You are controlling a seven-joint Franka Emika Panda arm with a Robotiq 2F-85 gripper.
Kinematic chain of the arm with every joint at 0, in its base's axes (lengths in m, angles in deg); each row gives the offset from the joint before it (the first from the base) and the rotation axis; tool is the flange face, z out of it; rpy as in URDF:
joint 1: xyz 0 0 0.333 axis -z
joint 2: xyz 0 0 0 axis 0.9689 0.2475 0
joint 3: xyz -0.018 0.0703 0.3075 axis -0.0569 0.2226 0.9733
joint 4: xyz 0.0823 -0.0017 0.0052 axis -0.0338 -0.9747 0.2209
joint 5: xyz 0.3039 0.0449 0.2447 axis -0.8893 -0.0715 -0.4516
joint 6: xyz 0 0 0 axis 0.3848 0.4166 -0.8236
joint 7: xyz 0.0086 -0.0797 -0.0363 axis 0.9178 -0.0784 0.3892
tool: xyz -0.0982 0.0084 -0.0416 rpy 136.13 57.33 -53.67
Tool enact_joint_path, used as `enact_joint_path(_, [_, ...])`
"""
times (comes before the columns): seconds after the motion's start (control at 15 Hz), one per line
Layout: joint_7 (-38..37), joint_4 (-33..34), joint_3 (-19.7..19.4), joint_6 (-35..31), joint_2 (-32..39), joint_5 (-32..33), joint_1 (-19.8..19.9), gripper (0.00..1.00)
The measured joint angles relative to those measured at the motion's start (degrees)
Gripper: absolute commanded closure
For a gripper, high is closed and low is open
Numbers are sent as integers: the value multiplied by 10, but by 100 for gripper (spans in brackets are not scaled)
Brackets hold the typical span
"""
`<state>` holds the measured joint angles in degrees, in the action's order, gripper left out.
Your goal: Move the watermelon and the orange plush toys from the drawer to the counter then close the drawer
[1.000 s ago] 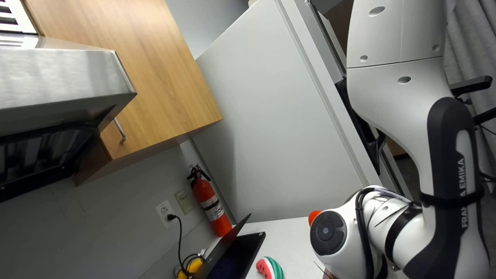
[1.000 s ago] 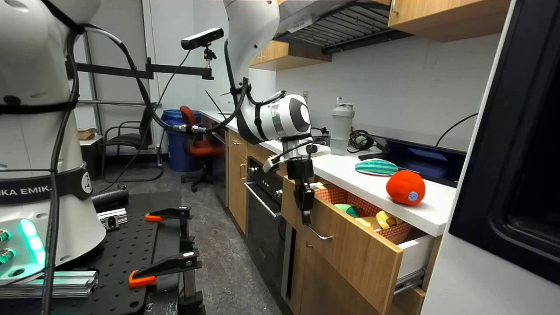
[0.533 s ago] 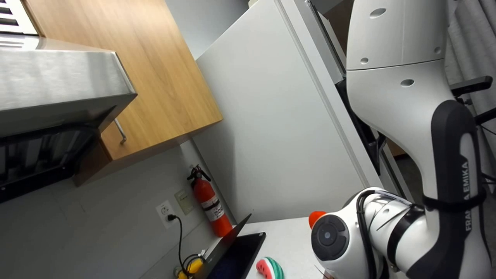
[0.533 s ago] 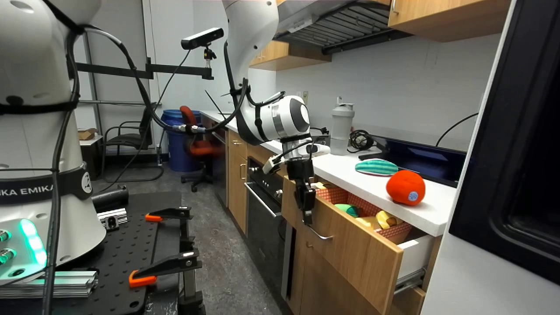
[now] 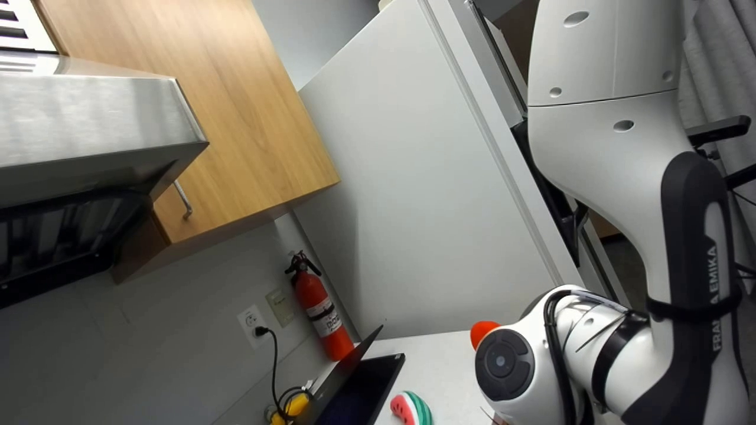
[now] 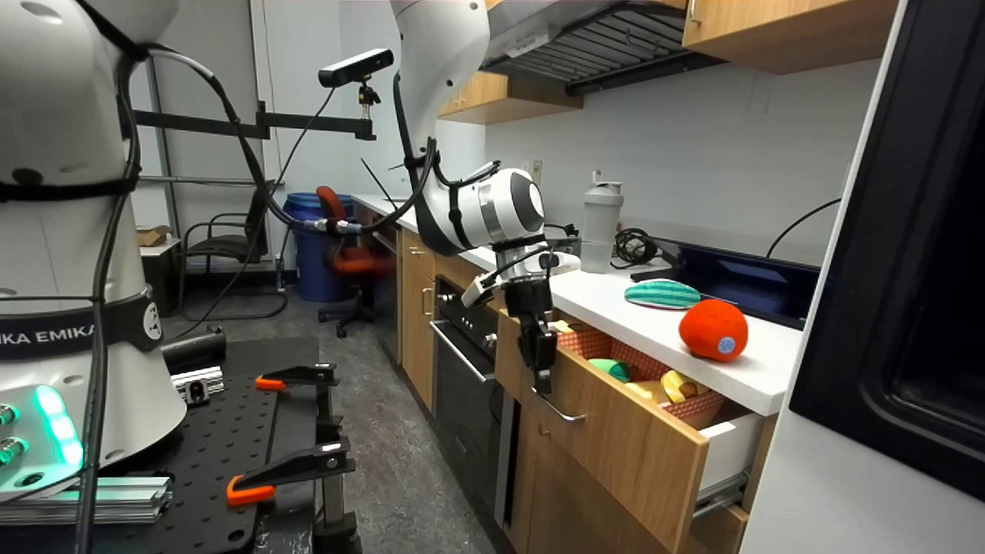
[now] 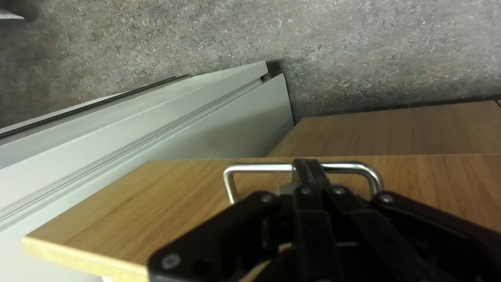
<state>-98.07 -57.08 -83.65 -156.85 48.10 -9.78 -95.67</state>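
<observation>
When closing the drawer (image 6: pixel 631 446), push slow and square with the gripper (image 7: pixel 310 162), posed at the handle (image 7: pixel 260 167)—tips together, empty—and leave the orange plush (image 6: pixel 712 331) near the front corner of the counter (image 6: pixel 596 296), the watermelon (image 6: pixel 662 294) farther back from the front edge.

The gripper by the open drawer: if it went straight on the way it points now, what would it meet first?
Most likely the drawer handle: in the wrist view, the shut gripper covers the middle of its bar. Depth is unclear, so it might slip past toward the floor instead.
</observation>
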Motion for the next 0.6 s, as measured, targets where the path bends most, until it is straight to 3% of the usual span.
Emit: enact_joint_path(0.6, [2,-16,20,57,-75,0,3,100])
